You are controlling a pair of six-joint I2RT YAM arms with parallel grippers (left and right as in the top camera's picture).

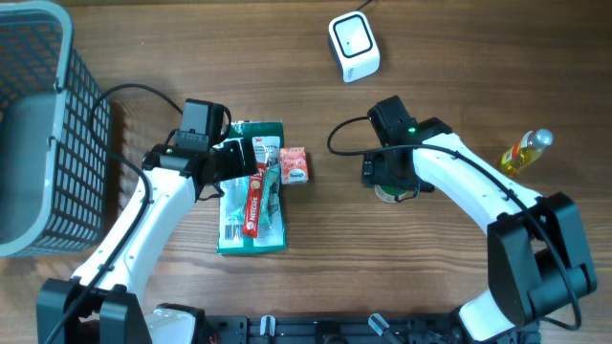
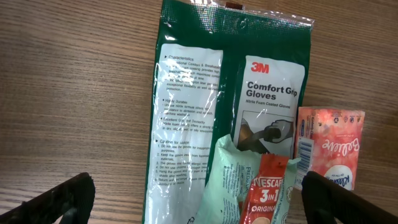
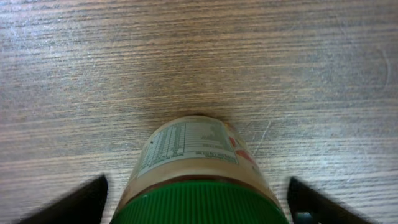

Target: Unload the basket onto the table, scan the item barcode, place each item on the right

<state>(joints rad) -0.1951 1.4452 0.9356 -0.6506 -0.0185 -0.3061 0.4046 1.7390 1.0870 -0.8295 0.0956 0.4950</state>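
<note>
Nearest the arm bases, the wooden table [image 1: 316, 258] is bare plank. Further out, the left gripper [image 1: 234, 164] hovers with its fingers [image 2: 56, 202] spread wide over a green glove pack [image 2: 186, 93], touching nothing. A mint-green packet [image 2: 227, 174] and a red coffee sachet [image 2: 264, 193] lie across the pack, and a pink tissue packet [image 2: 333, 143] lies just beside it. Level with these, the right gripper [image 1: 394, 177] stands over a jar [image 3: 186, 149] with a green lid [image 3: 199, 205], its printed label facing the wrist camera. The gripper's fingers [image 3: 74, 202] are parted on either side, with wood showing in both gaps. A yellow bottle [image 1: 525, 151] stands near the right edge and a grey basket [image 1: 81, 124] fills the left. Open wood separates the jar from the white scanner [image 1: 353, 43] at the far side.
</note>
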